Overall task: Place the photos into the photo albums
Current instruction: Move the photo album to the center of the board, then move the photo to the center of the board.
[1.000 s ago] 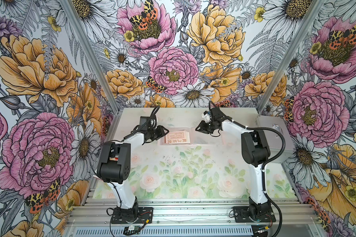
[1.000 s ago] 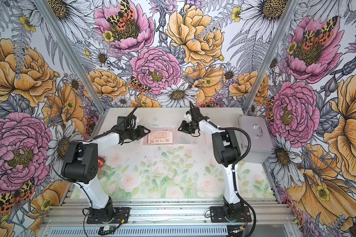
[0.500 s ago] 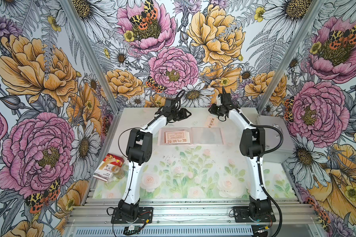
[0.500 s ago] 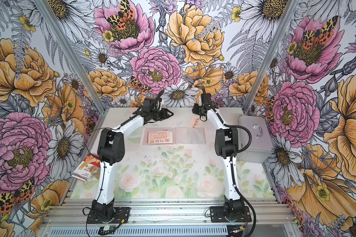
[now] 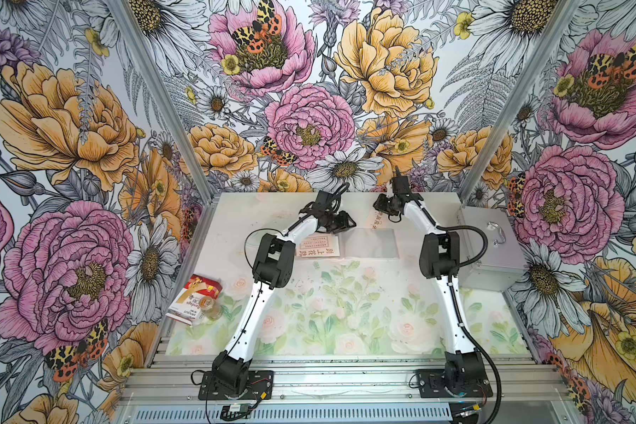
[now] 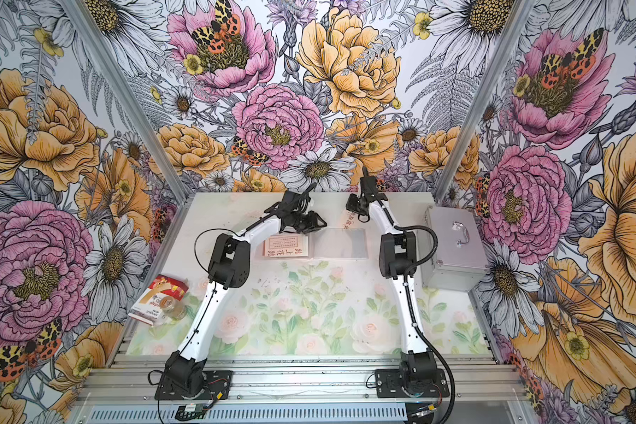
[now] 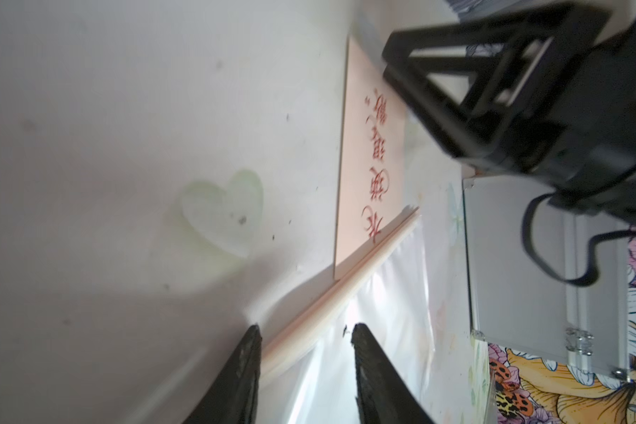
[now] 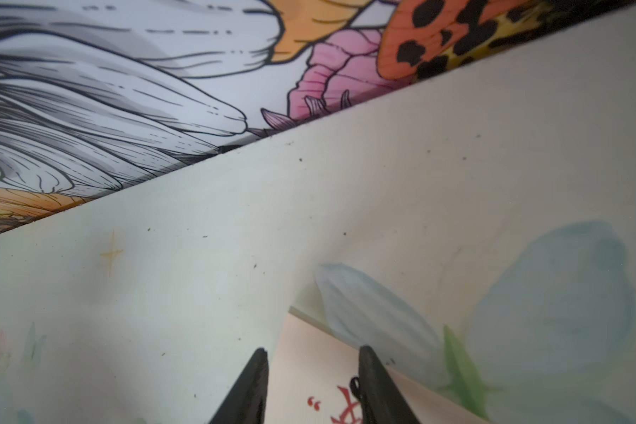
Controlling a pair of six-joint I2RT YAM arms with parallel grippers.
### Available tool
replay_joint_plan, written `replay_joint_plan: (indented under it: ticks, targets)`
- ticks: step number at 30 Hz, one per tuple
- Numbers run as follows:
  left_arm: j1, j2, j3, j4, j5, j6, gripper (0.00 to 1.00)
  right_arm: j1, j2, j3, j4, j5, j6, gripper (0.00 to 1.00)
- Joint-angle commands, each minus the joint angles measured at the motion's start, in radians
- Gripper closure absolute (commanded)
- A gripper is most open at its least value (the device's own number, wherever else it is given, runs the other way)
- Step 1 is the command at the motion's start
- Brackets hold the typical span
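Floral wallpaper closes in three sides of a tabletop printed with pale roses. Nearest, both arm bases sit bolted to a metal rail. Further in, a red-and-white bandage carton lies flat by the left wall, and a silver case with a handle on top stands by the right wall.

Between the arms, past their elbows, the photo album lies open and flat. A cream photo with large characters lies on the page at the left arm's side, and the other page shows as a clear, shiny sleeve.

The left fingers hang low at the album's far edge, parted and gripping nothing. The pink edge runs up between them, though whether a tip touches it is hard to say.

Just beyond, a loose photo, cream with red characters, lies flat on the tabletop, one end meeting the album's far edge. The right fingers hover over its far end, spread apart and holding nothing, with the photo's corner showing between them.
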Motion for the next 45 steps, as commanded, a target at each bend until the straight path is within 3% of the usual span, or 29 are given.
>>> replay_joint_plan:
  ticks: [1,6,11,18,25,32,45]
  targets:
    - [-0.04,-0.099,-0.141,-0.061,0.008,0.057,0.57,-0.007,0.023,0.029,-0.057,-0.069,0.01,0.58]
    - [-0.068,-0.226,-0.37,-0.018,-0.023,0.083,0.57,-0.006,-0.001,-0.016,-0.118,-0.121,-0.017,0.59]
    - [-0.066,-0.376,-0.66,0.186,-0.032,-0.001,0.57,0.011,-0.086,-0.175,-0.116,-0.139,-0.048,0.6]
    - [-0.037,-0.402,-0.698,0.284,-0.015,-0.082,0.57,0.046,-0.246,-0.423,-0.077,-0.075,-0.066,0.6]
    - [-0.029,-0.345,-0.515,0.211,-0.004,-0.077,0.57,0.015,-0.191,-0.186,-0.078,0.019,-0.084,0.59]
    - [-0.026,-0.374,-0.53,0.211,-0.018,-0.086,0.57,-0.01,0.044,0.116,-0.077,0.071,-0.047,0.59]
    - [-0.006,-0.421,-0.615,0.261,-0.019,-0.11,0.56,-0.01,0.092,0.124,-0.228,-0.11,0.034,0.6]
